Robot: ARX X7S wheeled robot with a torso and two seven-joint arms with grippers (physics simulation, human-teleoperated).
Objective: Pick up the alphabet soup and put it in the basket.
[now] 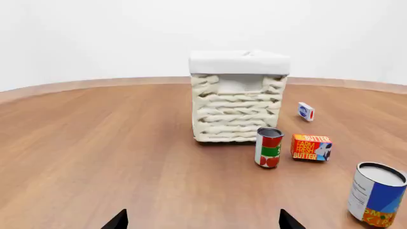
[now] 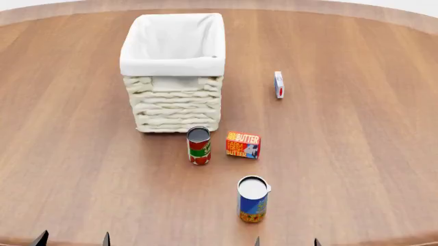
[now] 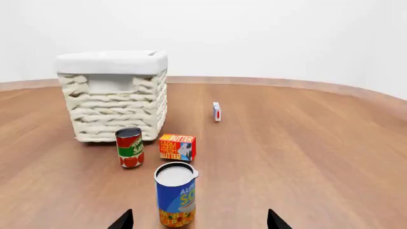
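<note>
Task not begun: alphabet soup stands upright on the bench, nearer me than the basket; both my fingers spread wide, holding nothing.

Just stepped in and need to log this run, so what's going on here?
Nothing is being held yet. The alphabet soup stands upright on the wooden table, nearest the robot, straight ahead of the right gripper, whose fingers are spread apart. The left gripper is open too. The basket sits farther back, with a tomato sauce can and a butter box in between.
</note>
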